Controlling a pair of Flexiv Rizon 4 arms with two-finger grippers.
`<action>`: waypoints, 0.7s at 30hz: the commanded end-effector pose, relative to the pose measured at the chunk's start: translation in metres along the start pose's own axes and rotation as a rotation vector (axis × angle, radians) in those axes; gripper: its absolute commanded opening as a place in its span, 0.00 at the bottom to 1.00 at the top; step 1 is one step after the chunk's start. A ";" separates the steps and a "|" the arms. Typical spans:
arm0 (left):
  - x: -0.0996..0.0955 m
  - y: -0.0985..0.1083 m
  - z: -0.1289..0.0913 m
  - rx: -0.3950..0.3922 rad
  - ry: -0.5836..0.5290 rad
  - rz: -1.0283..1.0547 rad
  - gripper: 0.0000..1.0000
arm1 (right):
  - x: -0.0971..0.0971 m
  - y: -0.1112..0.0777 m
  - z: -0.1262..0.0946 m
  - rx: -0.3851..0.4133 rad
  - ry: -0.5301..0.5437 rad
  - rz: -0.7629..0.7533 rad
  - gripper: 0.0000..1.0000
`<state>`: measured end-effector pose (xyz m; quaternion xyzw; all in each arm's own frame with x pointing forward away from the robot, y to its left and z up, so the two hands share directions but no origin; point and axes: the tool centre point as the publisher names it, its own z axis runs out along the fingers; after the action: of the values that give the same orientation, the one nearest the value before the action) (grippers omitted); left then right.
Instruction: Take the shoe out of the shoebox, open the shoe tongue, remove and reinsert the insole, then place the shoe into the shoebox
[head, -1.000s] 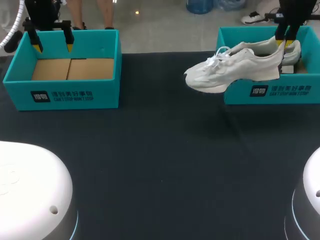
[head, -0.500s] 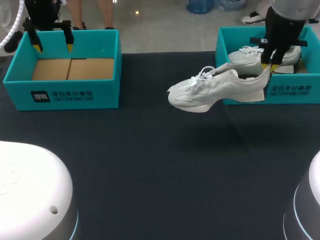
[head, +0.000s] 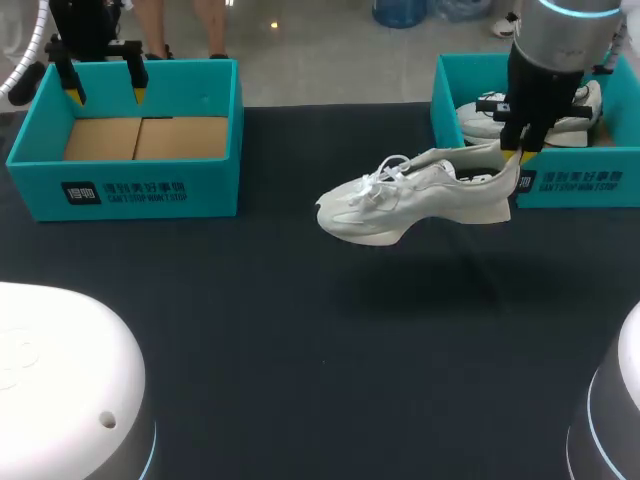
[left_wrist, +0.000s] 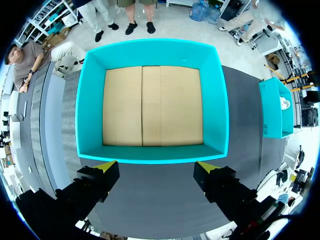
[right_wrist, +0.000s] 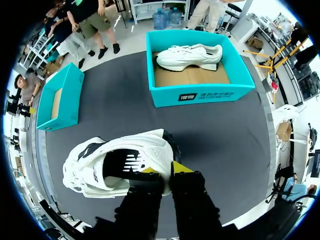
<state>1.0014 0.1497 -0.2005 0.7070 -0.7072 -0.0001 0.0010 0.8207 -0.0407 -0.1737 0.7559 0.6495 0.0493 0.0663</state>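
A white sneaker (head: 415, 195) hangs above the dark table, toe toward the left, held by its heel collar in my right gripper (head: 517, 154), which is shut on it. In the right wrist view the sneaker (right_wrist: 117, 165) lies ahead of the gripper (right_wrist: 164, 172), heel wall pinched between the yellow tips. A second white shoe (head: 485, 117) lies in the teal shoebox (head: 560, 185) at the back right, also seen in the right wrist view as shoe (right_wrist: 190, 55) in box (right_wrist: 200, 92). My left gripper (head: 104, 88) hangs open over the empty left shoebox (head: 130, 185); its tips (left_wrist: 157, 166) stand wide apart above the box's near wall (left_wrist: 150, 152).
The left teal box has a bare cardboard floor (left_wrist: 152, 105). Dark table surface (head: 320, 330) stretches between and in front of the two boxes. The white rounded arm bases (head: 60, 390) fill the near corners.
My right arm has carried the sneaker out of the right shoebox, leftward and toward the near side, and lowered it. The left arm has stayed put.
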 end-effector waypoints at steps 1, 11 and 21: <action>0.000 0.000 0.000 0.000 -0.001 0.000 1.00 | 0.003 0.004 -0.001 0.009 -0.004 0.000 0.00; 0.000 0.000 0.000 0.000 -0.001 0.000 1.00 | 0.003 0.004 -0.001 0.009 -0.004 0.000 0.00; 0.000 0.000 0.000 0.000 -0.001 0.000 1.00 | 0.017 -0.017 0.004 0.019 -0.001 -0.005 0.00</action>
<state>1.0014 0.1497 -0.2005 0.7070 -0.7072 -0.0001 0.0010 0.8146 -0.0299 -0.1764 0.7544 0.6529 0.0407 0.0548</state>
